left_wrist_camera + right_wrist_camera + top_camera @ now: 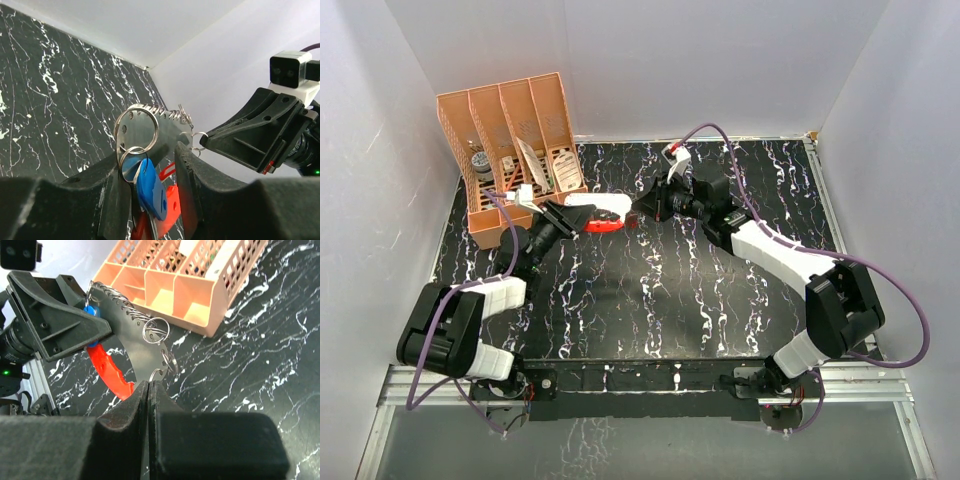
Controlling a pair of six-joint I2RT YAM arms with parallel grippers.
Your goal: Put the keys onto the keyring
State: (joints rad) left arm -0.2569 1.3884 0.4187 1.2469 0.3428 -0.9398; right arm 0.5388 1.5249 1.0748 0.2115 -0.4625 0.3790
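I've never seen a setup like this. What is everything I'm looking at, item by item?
table: one, black with white veins, under everything
walls: white, on three sides
organiser: one, salmon-orange, four slots, far left of the table; contents too small to name
keyring: one, grey band plus red strip, between the two pincers
small rings: several, silver, along the grey band
blue key: one, blue head, hanging from a silver ring at the keyring
cables: two, purple, one along each arm
arms: two, black and white, bolted at the near edge
left pincer: black, fingers apart around the blue key
right pincer: black, shut on a small ring on the keyring's grey band
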